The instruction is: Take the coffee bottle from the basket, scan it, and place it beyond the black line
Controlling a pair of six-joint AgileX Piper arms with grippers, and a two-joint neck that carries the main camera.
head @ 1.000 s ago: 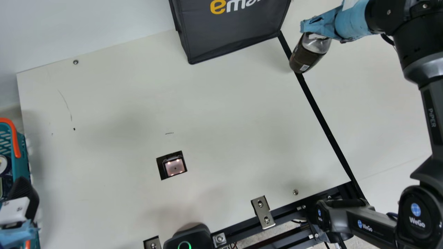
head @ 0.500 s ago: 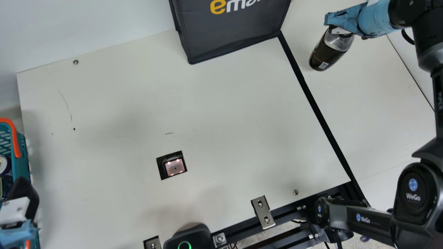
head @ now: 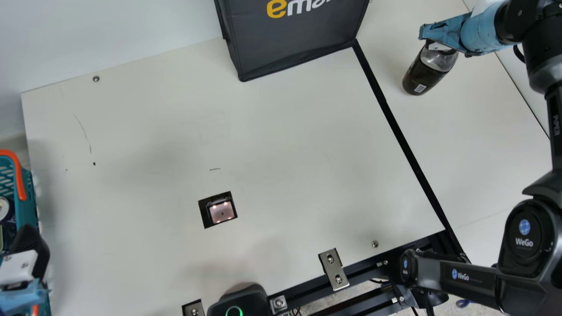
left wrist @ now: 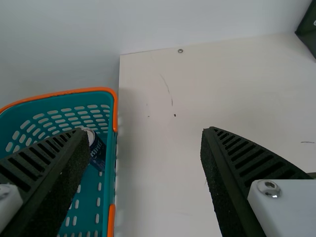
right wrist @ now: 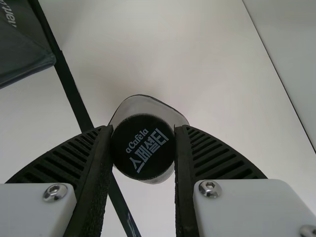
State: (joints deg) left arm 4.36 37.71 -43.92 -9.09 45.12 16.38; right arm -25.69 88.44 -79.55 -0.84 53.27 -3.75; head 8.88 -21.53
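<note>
The dark coffee bottle [head: 424, 74] is at the upper right of the main view, beyond the black line [head: 399, 131], tilted, its cap end held by my right gripper [head: 439, 43]. In the right wrist view the bottle's black cap [right wrist: 142, 147] is between the two ribbed fingers of my right gripper [right wrist: 143, 148], touching both. Whether its base touches the table, I cannot tell. My left gripper [head: 33, 263] is over the teal basket [head: 27, 197] at the far left; the left wrist view has my left gripper [left wrist: 143, 148] with its fingers wide apart, beside a dark can [left wrist: 96, 150] inside the basket.
A scanner window [head: 221, 211] is set into the table [head: 285, 145]. A dark bag [head: 294, 39] stands at the back, close to the line. Metal brackets [head: 333, 268] and a black device with a green ring [head: 239, 303] are along the front edge.
My right gripper has carried the bottle rightward from over the black line to beyond it, then slightly farther right and down in the main view. The left arm has kept still.
</note>
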